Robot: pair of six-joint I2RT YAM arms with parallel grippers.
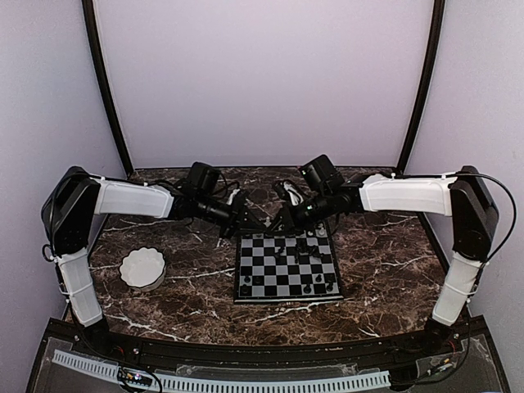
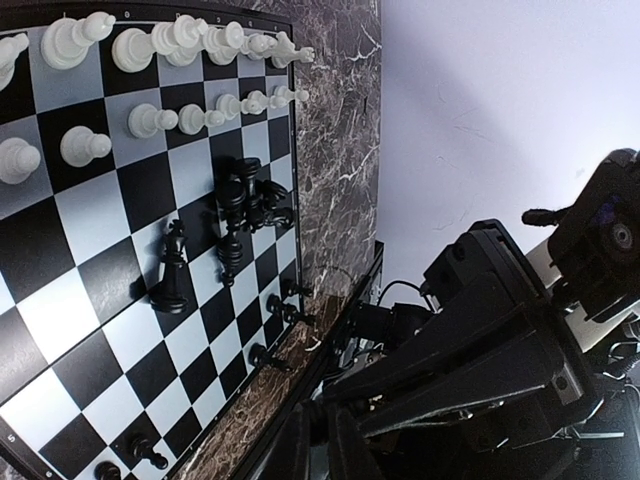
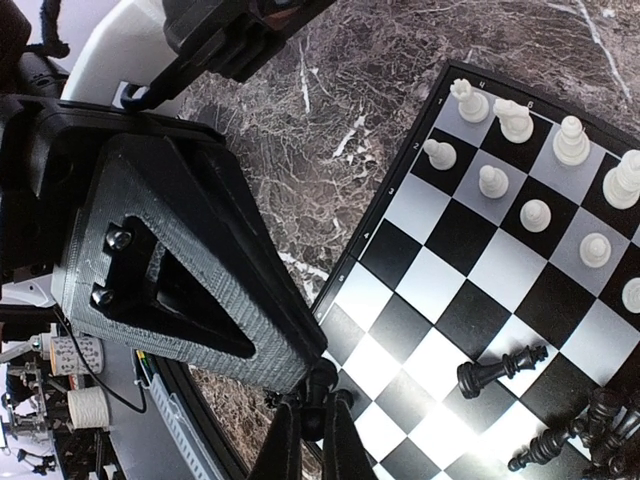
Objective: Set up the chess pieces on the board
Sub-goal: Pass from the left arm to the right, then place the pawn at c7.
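Dark veined marble bench [image 1: 385,278] carries the checked board [image 1: 274,270] at centre, with a white scalloped bowl [image 1: 142,268] well apart at its 9 o'clock. Both arms reach in to the board's 12 o'clock edge. The left claw [image 2: 314,425] is closed with nothing seen in it. The right claw [image 3: 310,425] is closed too, and a tiny dark shape at its tips cannot be made out. On the board, white chess pieces [image 2: 180,40] line two rows while black pieces [image 2: 245,205] cluster mid-board, near a toppled black piece [image 3: 500,368].
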